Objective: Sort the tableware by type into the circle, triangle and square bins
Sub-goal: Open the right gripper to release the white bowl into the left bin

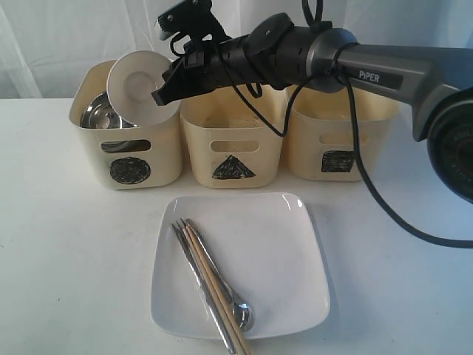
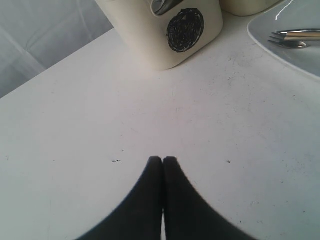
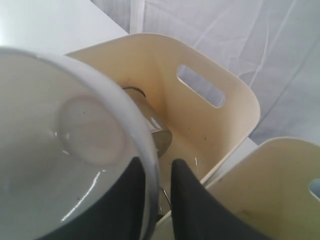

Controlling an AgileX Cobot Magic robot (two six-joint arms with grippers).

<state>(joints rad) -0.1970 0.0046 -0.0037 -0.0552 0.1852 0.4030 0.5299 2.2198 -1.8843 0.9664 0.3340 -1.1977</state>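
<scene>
My right gripper (image 1: 160,95) reaches over the circle bin (image 1: 126,151) with its jaws astride the rim of the small white bowl (image 1: 139,83). The bowl is tilted on edge over that bin. In the right wrist view the gripper (image 3: 157,163) is open: one finger lies inside the bowl (image 3: 65,150), and a gap shows between the rim and the other finger. Steel tableware (image 1: 100,111) lies in the circle bin. The white square plate (image 1: 266,259) carries chopsticks (image 1: 211,285), a spoon (image 1: 241,315) and other cutlery. My left gripper (image 2: 163,159) is shut and empty over the table.
The triangle bin (image 1: 233,144) and the square bin (image 1: 336,140) stand in a row to the right of the circle bin. The right arm's cable (image 1: 377,200) hangs down onto the table on the right. A white curtain is behind the bins.
</scene>
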